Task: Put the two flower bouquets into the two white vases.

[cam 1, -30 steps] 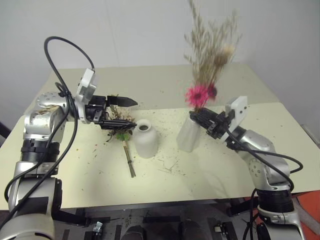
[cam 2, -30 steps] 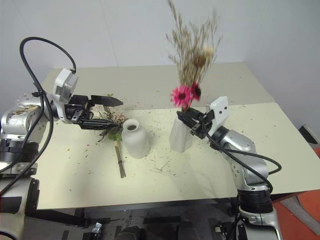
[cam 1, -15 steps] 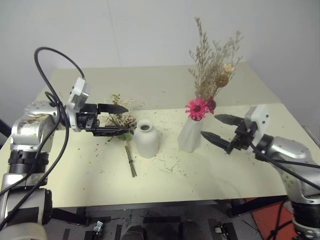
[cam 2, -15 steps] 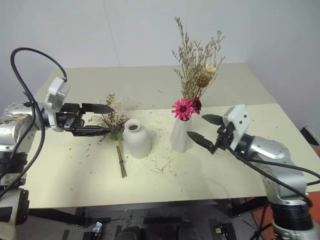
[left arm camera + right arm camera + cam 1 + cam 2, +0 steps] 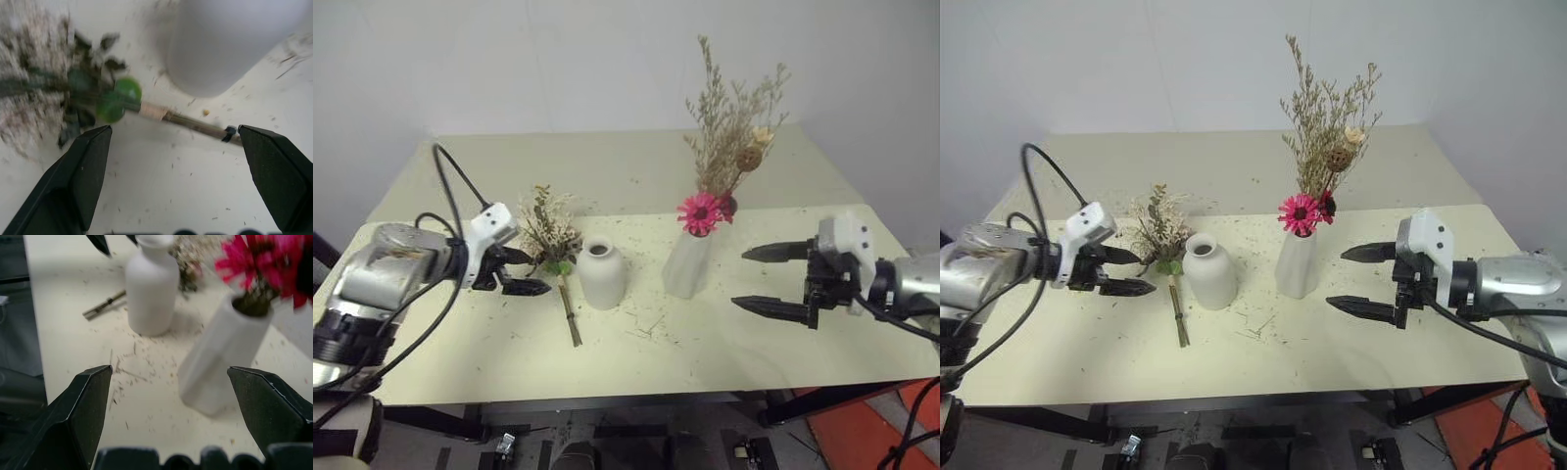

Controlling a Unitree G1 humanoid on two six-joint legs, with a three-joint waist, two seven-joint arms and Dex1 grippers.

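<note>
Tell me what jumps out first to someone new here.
The tall dried bouquet with a magenta daisy stands in the slanted white vase at mid-table. Beside it, left, the squat white vase is empty, the second bouquet lying flat by it.

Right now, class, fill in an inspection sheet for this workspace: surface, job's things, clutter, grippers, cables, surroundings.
Surface: pale table, two boards joined.
Job's things: beige bunch with pink daisy stands in the tall slanted vase; the round vase is empty; the second bunch lies flat beside it.
Clutter: dry flower crumbs scattered over the table.
Grippers: left gripper open, near the lying bunch; right gripper open, apart from the tall vase.
Cables: black cable loops over the left arm.
Surroundings: plain white wall.
</note>
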